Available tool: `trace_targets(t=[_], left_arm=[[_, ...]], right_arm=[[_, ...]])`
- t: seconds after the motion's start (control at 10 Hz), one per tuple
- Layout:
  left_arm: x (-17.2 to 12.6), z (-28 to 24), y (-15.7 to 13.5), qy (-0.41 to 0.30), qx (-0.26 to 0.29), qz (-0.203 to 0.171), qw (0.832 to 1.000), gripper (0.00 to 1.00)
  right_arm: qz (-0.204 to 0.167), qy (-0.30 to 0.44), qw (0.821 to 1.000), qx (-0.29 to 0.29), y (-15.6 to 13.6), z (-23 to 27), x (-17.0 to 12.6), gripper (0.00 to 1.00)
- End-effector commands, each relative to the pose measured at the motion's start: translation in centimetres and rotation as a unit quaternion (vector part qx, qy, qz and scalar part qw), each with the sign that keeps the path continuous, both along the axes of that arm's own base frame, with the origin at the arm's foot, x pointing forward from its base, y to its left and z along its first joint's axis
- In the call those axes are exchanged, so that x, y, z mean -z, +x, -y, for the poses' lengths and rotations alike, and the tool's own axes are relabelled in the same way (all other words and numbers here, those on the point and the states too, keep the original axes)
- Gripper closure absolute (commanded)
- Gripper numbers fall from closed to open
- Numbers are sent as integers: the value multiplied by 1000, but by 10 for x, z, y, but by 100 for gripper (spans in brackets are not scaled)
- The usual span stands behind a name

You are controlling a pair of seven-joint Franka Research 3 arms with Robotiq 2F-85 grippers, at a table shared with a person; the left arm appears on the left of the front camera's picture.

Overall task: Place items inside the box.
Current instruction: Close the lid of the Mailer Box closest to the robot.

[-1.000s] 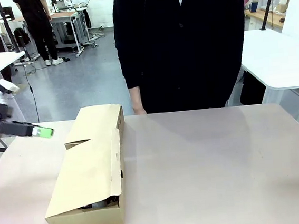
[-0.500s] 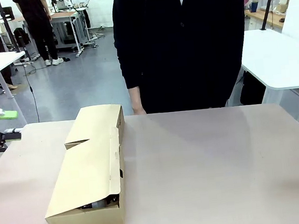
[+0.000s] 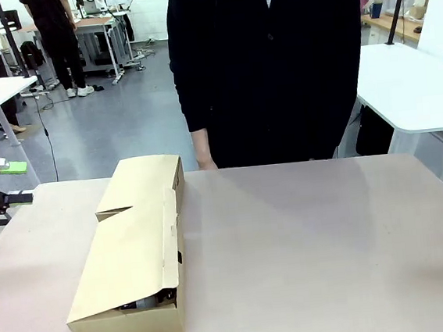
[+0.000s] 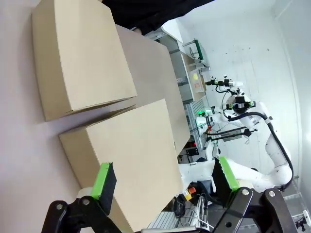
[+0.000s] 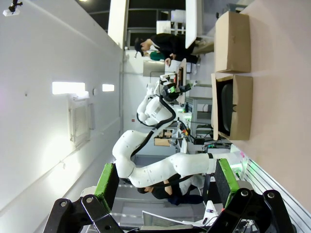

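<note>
The cardboard box (image 3: 129,261) lies on the left half of the table, its flap folded down over most of the opening. Through a gap at its near end dark items (image 3: 144,302) show inside; I cannot tell which they are. My left gripper (image 3: 17,183) hovers open and empty at the table's left edge, well clear of the box. In the left wrist view the box (image 4: 131,150) lies beyond the open left gripper (image 4: 165,177). My right gripper (image 5: 166,177) is open and empty, far from the box (image 5: 233,111), whose dark inside (image 5: 226,104) shows.
A person in black stands at the table's far side, one hand (image 3: 204,163) hanging by a second, closed box at the first one's far end (image 3: 143,180). The tan tabletop (image 3: 315,243) stretches to the right of the box. White tables stand off to both sides.
My left gripper has pulled back to the left, from over the table's left part to its edge. The box and the person have not moved.
</note>
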State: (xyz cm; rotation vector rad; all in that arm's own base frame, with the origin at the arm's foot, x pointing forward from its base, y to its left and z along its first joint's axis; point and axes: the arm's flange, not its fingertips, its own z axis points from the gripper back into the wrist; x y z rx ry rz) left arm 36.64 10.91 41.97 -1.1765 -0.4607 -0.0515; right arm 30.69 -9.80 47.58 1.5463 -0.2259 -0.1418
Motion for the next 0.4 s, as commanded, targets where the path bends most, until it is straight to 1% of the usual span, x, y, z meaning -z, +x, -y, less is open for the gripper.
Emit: trace_targets(t=[0.0, 0.3], left_arm=[[3, 2, -7, 4, -2, 6, 1000, 0], [3, 2, -7, 4, -2, 6, 1000, 0]], right_arm=[[9, -5, 1000, -5, -2, 2, -1, 0], [9, -5, 1000, -5, -2, 2, -1, 0]])
